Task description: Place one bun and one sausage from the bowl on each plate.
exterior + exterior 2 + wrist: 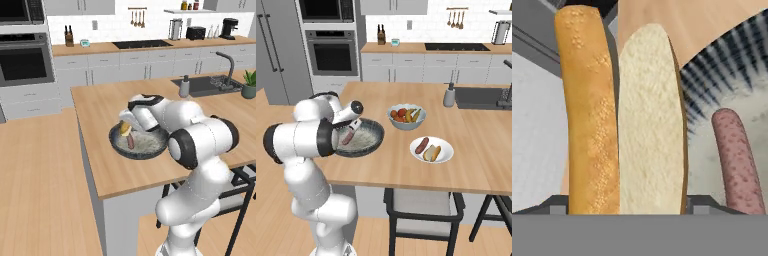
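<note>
Bun [619, 120] gripped between fingers [698, 204] (arm bent low over bowl [150, 148]).

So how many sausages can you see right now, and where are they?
2. One sausage lies on the white plate beside a bun. The other sausage is in the dark bowl, next to the bun at the tool. None hidden, as far as I can tell.

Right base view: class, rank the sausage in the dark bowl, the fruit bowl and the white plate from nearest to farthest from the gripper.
1. Sausage, in the dark bowl, just below the gripper.
2. Fruit bowl, to the right.
3. White plate, farthest right.
</note>
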